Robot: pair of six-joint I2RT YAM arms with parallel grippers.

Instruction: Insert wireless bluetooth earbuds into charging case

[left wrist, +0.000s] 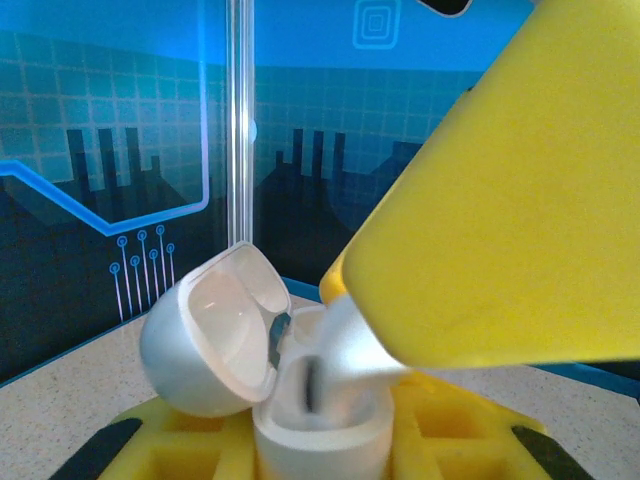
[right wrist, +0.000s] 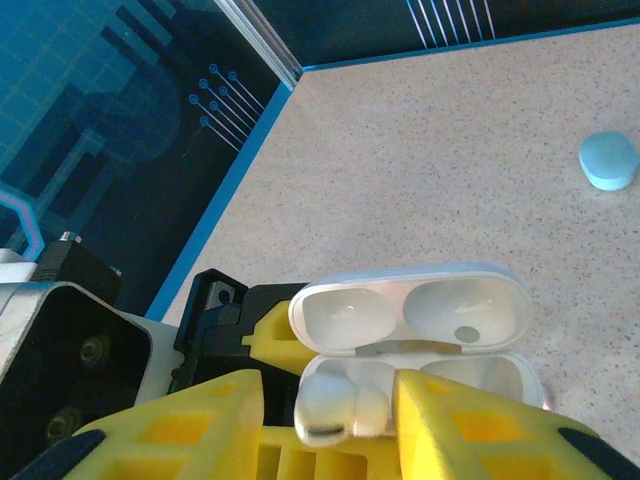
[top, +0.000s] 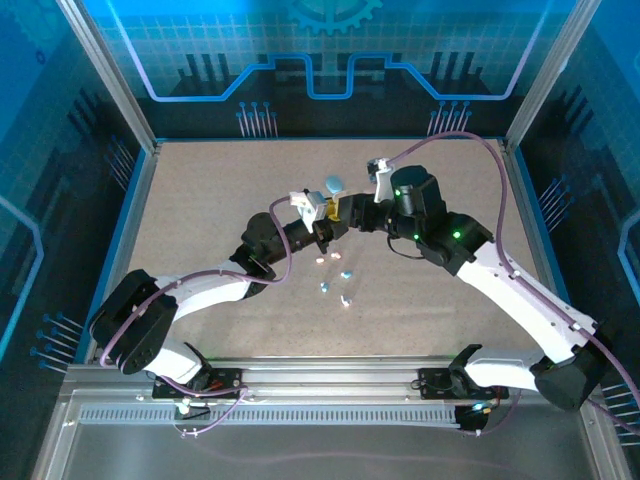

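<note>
White-and-black arms (top: 520, 290) carry purple cables (top: 450, 134), green lights (top: 456, 235) and yellow fingers (right wrist: 450, 420).

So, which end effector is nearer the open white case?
Left. The left end effector grips the white case; the right end effector hovers just above it, fingers flanking an earbud in it.

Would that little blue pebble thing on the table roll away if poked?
It would probably slide rather than roll: the blue case looks flattish and lies low on the table. Its rounded, smooth-looking edges could make it spin or slip from a pinch. It looks small, so likely light.
</note>
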